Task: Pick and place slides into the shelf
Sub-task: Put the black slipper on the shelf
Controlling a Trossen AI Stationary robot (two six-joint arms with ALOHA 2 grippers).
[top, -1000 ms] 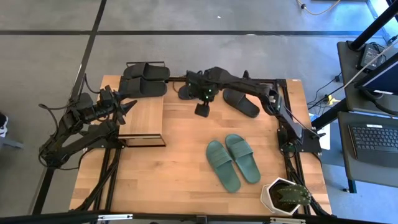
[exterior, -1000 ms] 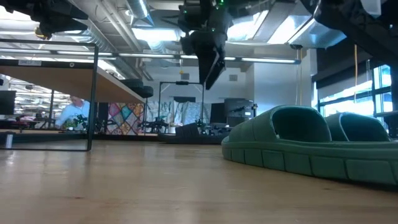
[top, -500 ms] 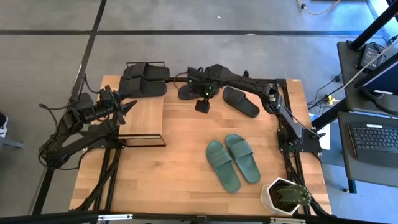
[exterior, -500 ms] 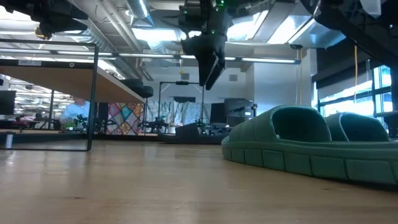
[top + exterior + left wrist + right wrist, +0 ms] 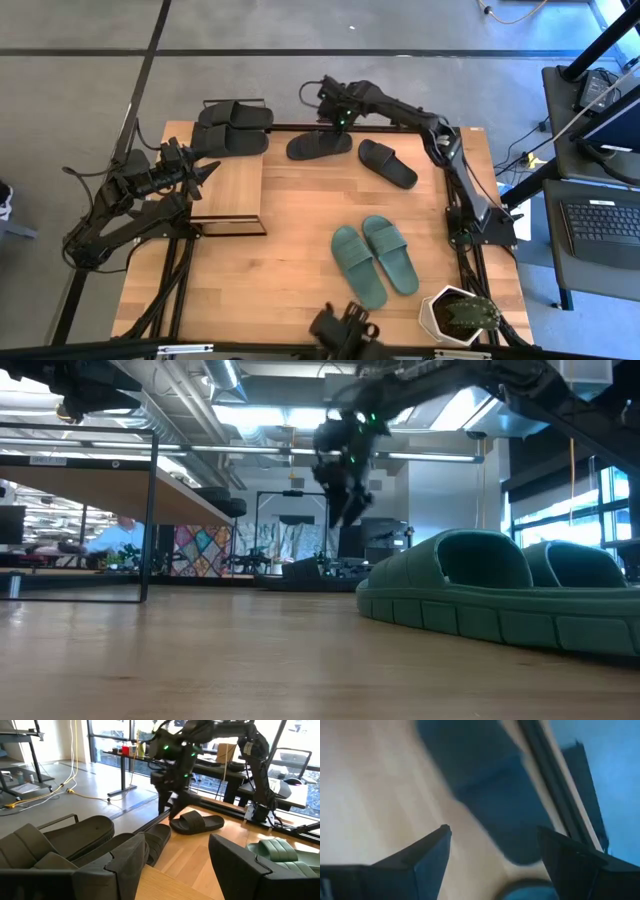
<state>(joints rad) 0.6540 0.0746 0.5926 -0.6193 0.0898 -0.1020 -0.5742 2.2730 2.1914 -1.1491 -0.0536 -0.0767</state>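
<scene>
Right gripper [image 5: 333,108], spread empty, hovers above a black slide [image 5: 319,145] lying crosswise.

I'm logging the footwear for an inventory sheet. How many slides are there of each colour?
Black slides: 4, two on the shelf at and, two on the table at and
Teal-green slides: 2, at and
Total: 6
</scene>
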